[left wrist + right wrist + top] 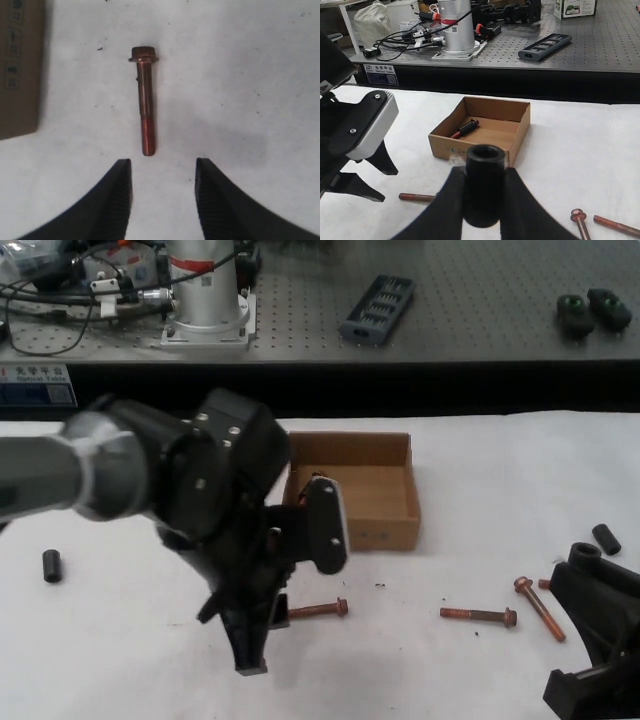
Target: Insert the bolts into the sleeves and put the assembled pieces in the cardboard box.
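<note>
My left gripper (pixel 161 167) hangs, jaws apart, by a bolt (pixel 145 100) lying on the table (pixel 250 75) before the box (pixel 20 75), toward the near edge. My right gripper (pixel 483 175) is clamped on a sleeve (pixel 484 200). Right wrist view: an assembled piece (pixel 465 128) lies inside the box. High view: a loose sleeve (pixel 52 565) near the left edge. Box print unreadable.

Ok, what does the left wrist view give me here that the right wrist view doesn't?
Left wrist view adds: the bolt whole, head to threaded tip, lying untouched just ahead of the open left jaws. Right wrist view adds: a black sleeve gripped in the right jaws, an assembled piece inside the cardboard box, and more bolts. Shared: the box's wall and that same bolt, on the white cloth.
</note>
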`<state>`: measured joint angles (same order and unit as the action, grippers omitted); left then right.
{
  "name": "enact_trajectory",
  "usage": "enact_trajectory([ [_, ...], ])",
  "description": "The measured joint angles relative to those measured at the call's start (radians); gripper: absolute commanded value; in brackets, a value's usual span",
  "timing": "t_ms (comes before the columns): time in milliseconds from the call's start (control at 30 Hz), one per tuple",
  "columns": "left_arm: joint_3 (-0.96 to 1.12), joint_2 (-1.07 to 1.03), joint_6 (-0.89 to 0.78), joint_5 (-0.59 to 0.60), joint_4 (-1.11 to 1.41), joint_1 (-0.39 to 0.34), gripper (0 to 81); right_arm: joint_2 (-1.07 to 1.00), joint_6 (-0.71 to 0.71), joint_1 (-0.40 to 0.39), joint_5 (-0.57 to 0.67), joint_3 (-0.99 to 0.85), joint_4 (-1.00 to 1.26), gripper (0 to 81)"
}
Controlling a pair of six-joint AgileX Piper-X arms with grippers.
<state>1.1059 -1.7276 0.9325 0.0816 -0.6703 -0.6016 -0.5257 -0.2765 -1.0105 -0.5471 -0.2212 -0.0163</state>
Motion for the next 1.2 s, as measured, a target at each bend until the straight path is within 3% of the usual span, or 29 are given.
enact_trajectory([
  [400, 0.016, -0.063, 0.069, -0.026, 0.092, -0.024, 34.9, 0.000, 0.000, 0.000, -0.002, 0.000, 0.000, 6.6],
  [1200, 0.133, -0.209, 0.069, -0.019, 0.041, -0.062, 34.8, 0.000, 0.000, 0.000, -0.002, 0.000, 0.002, 6.6],
])
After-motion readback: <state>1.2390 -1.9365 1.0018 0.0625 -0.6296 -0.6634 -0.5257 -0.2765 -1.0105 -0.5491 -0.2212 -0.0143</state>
